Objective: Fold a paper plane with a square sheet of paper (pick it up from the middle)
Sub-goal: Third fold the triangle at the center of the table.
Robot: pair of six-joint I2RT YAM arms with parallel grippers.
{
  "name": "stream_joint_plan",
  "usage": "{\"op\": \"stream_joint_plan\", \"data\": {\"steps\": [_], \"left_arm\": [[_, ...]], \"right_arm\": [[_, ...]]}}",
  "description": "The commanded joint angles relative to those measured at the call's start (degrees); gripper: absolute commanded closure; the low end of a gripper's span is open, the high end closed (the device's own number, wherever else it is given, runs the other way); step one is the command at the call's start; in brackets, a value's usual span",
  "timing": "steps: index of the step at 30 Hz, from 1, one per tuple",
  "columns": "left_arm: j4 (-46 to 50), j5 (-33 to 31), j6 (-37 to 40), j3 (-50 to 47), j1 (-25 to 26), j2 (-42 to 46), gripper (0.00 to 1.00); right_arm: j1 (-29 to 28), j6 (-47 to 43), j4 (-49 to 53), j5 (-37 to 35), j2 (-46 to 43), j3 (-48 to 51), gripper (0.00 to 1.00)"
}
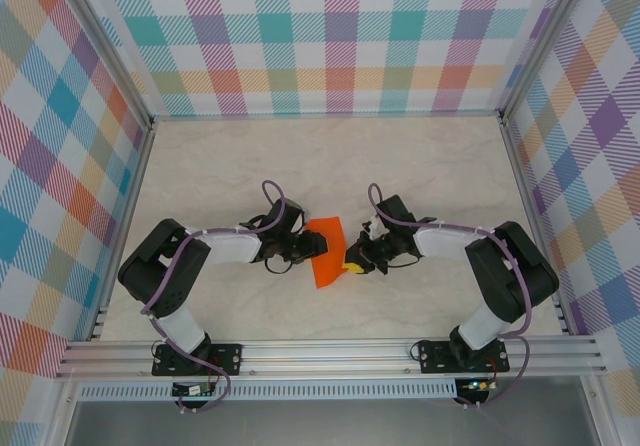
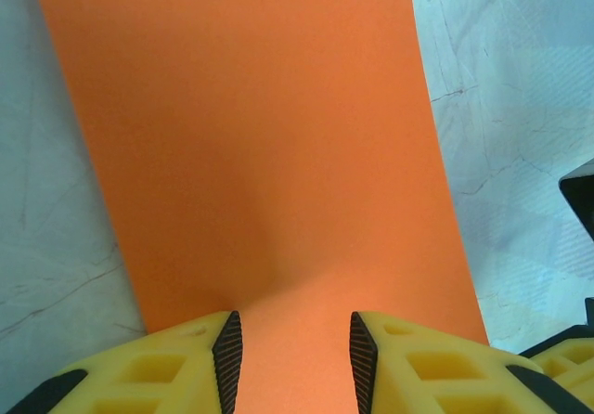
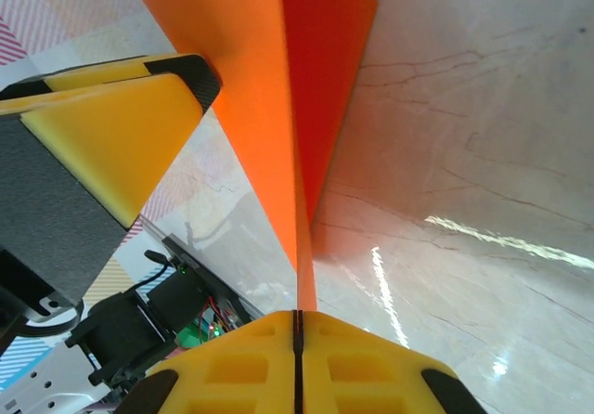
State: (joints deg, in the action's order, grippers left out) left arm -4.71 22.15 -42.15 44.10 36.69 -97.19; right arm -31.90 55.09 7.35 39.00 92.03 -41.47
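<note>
The square sheet of paper (image 1: pixel 325 254) is bright orange and folded over roughly in half, held up off the table between my two grippers. My right gripper (image 3: pixel 298 314) is shut on its near edge, where two layers of paper (image 3: pixel 269 108) rise from the closed jaws. From the left, my left gripper (image 2: pixel 291 340) reaches over the sheet (image 2: pixel 260 135) with its jaws apart, the paper spreading beneath them, wider than the gap. One left finger (image 3: pixel 121 126) stands beside the sheet in the right wrist view. A paper plane is out of view.
The marbled white tabletop (image 1: pixel 420 166) is boxed in by plaid walls (image 1: pixel 330 36) at the back and both sides. An aluminium rail (image 1: pixel 330 354) carries the arm bases along the near edge. Both arms (image 1: pixel 470 241) bend inward toward the centre.
</note>
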Motion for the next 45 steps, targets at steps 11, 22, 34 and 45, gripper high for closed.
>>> {"op": "stream_joint_plan", "data": {"steps": [11,22,34,45], "left_arm": [[2.8,-3.7,0.0,2.2,0.8,2.2,0.65],[1.9,-9.3,-0.5,2.1,0.5,4.0,0.67],[1.5,-8.3,-0.5,4.2,0.5,-1.3,0.72],[1.9,-8.1,-0.4,3.5,0.5,-1.6,0.73]], "right_arm": [[-4.3,2.9,-4.3,-5.7,7.3,-8.3,0.92],[-4.6,4.3,-7.0,-8.4,10.2,-8.6,0.92],[-4.9,4.0,-7.1,-8.6,11.9,-9.6,0.92],[-4.9,2.4,-6.0,-8.4,13.3,-10.7,0.92]]}}
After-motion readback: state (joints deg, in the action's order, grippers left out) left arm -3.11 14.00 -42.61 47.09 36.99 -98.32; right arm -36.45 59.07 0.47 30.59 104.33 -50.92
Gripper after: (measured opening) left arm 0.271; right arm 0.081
